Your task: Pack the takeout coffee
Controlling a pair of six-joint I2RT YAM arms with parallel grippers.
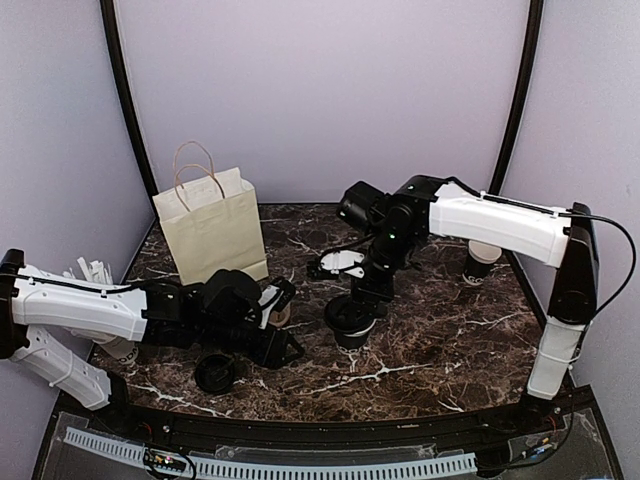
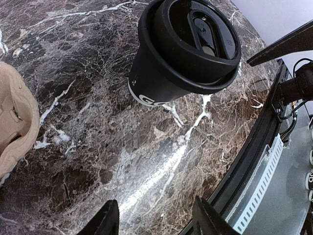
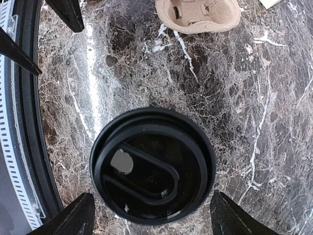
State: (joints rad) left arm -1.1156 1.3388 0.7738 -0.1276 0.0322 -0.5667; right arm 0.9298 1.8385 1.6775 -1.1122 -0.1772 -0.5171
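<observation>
**Right gripper poised over the lidded coffee, both grippers spread**

The takeout coffee [image 3: 152,166] stands upright on the marble tabletop [image 1: 440,350], directly beneath the right gripper [image 3: 151,196]. In the right wrist view the black lid fills the space between the two fingers [image 3: 73,218], which are spread wide to either side of it. A strip of tabletop shows between each fingertip and the lid's rim, so neither one touches the cup.

The left gripper [image 2: 156,200] is also spread, with only bare marble between its fingers. The coffee sits ahead of it and clear of its fingertips, with the white print near the cup's base facing that camera. A cardboard cup tray [image 3: 198,14] lies just beside the left gripper, on the far side of the coffee from the right gripper's fingertips.

A paper bag [image 1: 210,232] with handles stands upright beyond the left gripper. A loose black lid [image 1: 215,372] lies flat on the near side of the left gripper. A second cup [image 1: 483,262] with a white rim stands well apart from the right gripper, out past its arm.
</observation>
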